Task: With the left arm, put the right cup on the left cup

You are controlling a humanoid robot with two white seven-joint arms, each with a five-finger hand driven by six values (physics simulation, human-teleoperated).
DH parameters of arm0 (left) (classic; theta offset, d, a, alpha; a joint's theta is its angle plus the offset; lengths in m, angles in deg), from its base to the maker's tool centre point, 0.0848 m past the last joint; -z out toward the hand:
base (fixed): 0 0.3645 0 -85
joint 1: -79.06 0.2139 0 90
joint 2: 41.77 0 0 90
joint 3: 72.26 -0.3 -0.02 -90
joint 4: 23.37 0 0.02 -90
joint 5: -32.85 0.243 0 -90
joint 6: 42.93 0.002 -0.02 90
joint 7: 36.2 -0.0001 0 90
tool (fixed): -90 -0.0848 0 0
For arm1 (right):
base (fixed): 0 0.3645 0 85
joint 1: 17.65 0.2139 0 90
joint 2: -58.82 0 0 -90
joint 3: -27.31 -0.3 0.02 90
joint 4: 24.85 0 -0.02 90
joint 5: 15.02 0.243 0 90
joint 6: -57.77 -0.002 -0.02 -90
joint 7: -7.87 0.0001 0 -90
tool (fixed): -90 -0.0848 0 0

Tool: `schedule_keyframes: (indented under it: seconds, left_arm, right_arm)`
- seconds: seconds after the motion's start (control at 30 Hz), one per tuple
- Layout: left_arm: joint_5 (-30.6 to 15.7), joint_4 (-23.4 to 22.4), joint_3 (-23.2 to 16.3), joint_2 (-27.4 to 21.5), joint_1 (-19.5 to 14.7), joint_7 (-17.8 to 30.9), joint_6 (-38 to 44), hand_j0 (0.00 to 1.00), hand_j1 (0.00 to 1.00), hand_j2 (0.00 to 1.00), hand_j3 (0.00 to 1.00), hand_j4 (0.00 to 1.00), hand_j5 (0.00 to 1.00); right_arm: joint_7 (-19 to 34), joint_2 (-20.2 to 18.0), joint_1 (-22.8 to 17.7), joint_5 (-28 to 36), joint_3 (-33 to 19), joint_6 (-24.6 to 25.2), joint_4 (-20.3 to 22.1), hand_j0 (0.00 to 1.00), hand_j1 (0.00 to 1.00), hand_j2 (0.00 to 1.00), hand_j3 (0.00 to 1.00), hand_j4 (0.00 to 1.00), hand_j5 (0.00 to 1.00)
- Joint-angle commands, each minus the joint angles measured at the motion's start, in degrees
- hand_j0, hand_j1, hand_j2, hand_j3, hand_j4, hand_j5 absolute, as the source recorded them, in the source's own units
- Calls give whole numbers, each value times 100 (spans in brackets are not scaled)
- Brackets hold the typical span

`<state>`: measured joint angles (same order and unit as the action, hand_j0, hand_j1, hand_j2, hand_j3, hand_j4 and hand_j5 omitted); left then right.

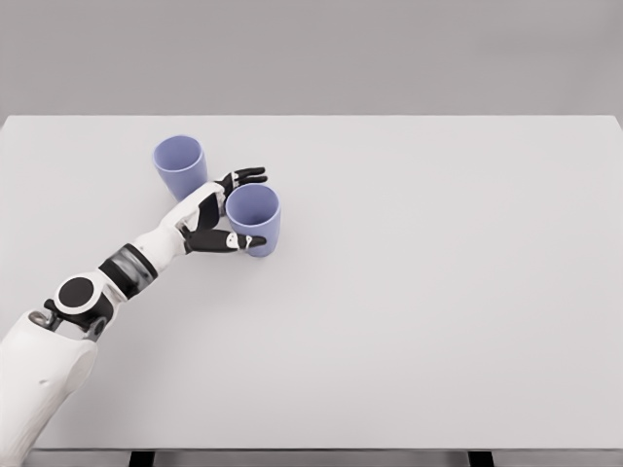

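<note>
A wide, pale grey table fills most of the frame under a plain grey wall. Two lavender cups stand upright with their mouths open in the upper left of the frame. The left cup sits farther back and to the left; the right cup stands just below and to the right of it, near it but not touching. The white left arm comes in from the lower left corner and reaches diagonally up toward the cups. The left hand is open around the left side of the right cup, with dark fingers reaching past its far rim and the thumb in front of its near wall, so the cup is between them but not yet clasped. That cup rests on the table.
</note>
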<state>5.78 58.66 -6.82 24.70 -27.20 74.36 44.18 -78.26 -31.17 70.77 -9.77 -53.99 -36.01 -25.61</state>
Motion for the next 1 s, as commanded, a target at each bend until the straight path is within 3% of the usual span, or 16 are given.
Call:
schedule_keyframes:
  seconds: [0.0, 0.1, 0.17, 0.5, 0.73, 0.97]
  left_arm:
    - [-27, -2, -5, 6, -9, 0, -1, 85, 85, 85, 85, 85, 85]
    - [-27, -2, -5, 14, -9, 0, -1, 85, 85, 85, 85, 85, 85]
    - [-27, -2, -5, 41, -9, -8, -1, 75, 75, 75, 75, 75, 75]
    - [-27, 33, 4, 32, -9, -9, -1, 68, 68, 68, 68, 68, 68]
    - [-53, 112, 48, 6, -35, -9, 87, 66, 66, 66, 66, 66, 66]
    - [-88, 498, 74, -21, -44, -17, 237, 66, 66, 66, 66, 66, 66]
  right_arm:
    - [-1, -1, 0, 2, 0, 0, -3, 100, 100, 100, 100, 100, 100]
    - [8, -1, 0, 2, 0, 0, -3, 100, 100, 100, 100, 100, 100]
    - [8, -1, 0, 2, 0, 0, 6, 100, 100, 100, 100, 100, 100]
    - [-1, -1, 0, -6, 0, 0, 6, 100, 100, 100, 100, 100, 100]
    - [8, -1, 0, -6, 0, 0, -3, 100, 100, 100, 100, 100, 100]
    - [8, -1, 0, -6, 0, 0, -3, 100, 100, 100, 100, 100, 100]
